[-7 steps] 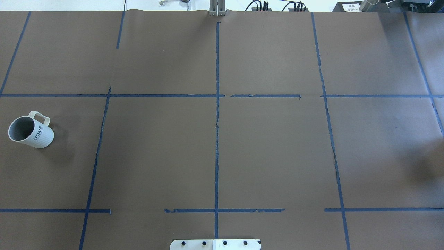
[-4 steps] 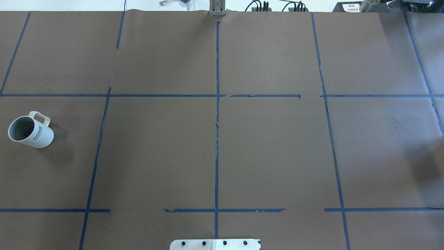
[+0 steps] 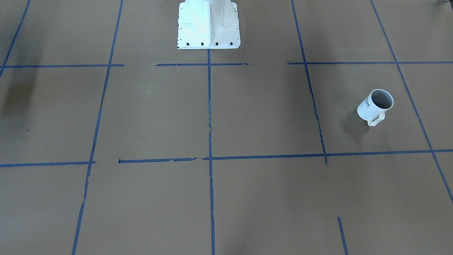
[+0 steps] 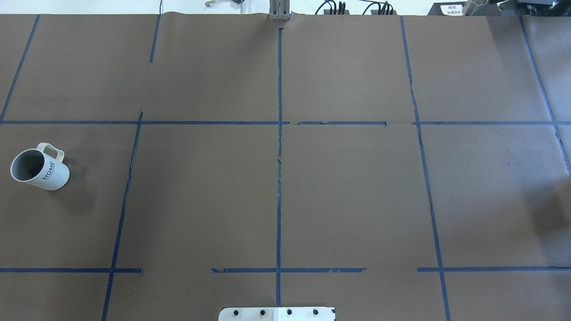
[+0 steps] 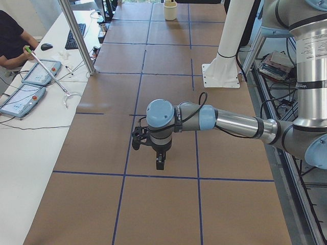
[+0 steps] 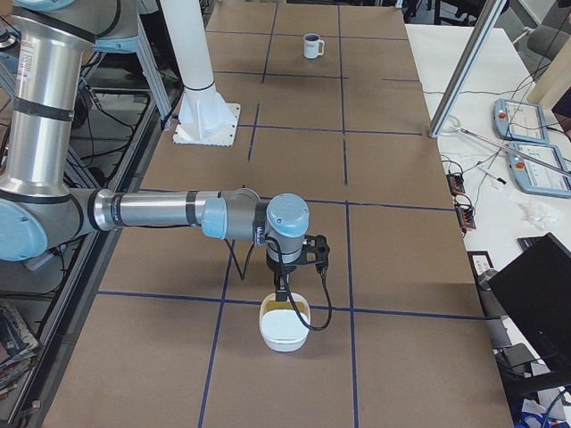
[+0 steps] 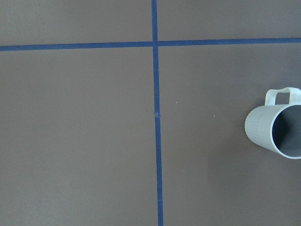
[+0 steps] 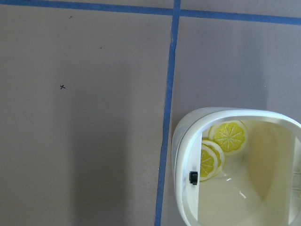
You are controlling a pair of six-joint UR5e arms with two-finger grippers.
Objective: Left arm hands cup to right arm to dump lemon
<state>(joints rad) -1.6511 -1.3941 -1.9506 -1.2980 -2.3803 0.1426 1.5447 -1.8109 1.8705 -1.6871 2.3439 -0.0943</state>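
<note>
The white cup stands upright at the table's left edge, handle toward the far side, "HOME" on its side. It also shows in the front-facing view, far off in the right exterior view, and at the right edge of the left wrist view. Its inside shows only grey; the lemon in view is in the white bowl. My left gripper hangs over bare table and shows only in the left exterior view. My right gripper hangs just above a white bowl. I cannot tell if either gripper is open or shut.
The white bowl sits at the table's right end and holds yellow citrus slices. The white robot pedestal stands at mid table. A metal post and an operator with tablets are along the far side.
The cup has not moved. The faint shadow at the overhead view's right edge has drawn back slightly toward that edge.
</note>
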